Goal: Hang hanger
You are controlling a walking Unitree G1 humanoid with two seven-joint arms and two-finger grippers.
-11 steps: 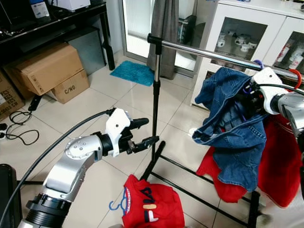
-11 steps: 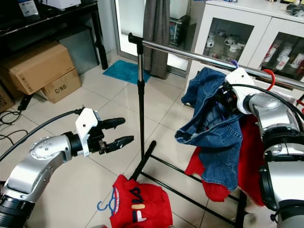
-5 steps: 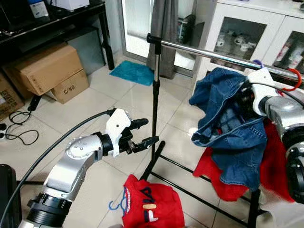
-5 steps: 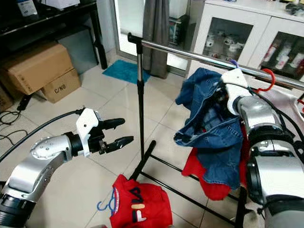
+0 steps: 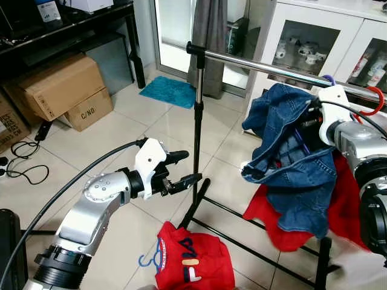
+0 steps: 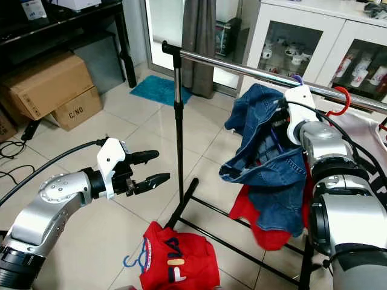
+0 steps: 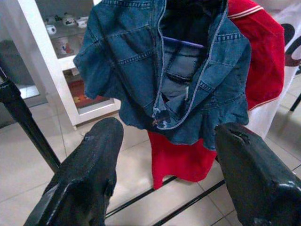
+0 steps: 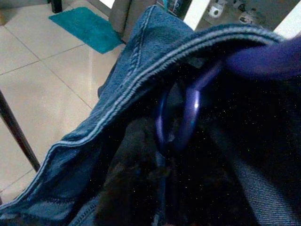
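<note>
Since a moment ago the denim jacket (image 5: pixel 292 163) has swung a little and its hem hangs slightly higher against the red garment (image 5: pixel 347 199), while the left gripper (image 5: pixel 183 168) holds the same pose.

At far left, two cardboard boxes (image 5: pixel 60 84) sit shut on the tiled floor beneath a dark shelf; their contents cannot be seen. The left gripper hovers over the floor near the rack's upright pole (image 5: pixel 197 115), its two black fingers (image 7: pixel 89 174) spread apart with nothing between them. Below it a red shirt on a blue hanger (image 5: pixel 192 263) lies on the floor by the rack's base.

Further right, the jacket hangs on a purple hanger (image 8: pixel 181 120) just below the chrome rail (image 5: pixel 272 69), with the right gripper (image 5: pixel 317 118) buried in its collar; whether those fingers are closed cannot be made out. Behind, a white glass-door cabinet (image 5: pixel 272 24) holds small cups and bottles on its shelves.
</note>
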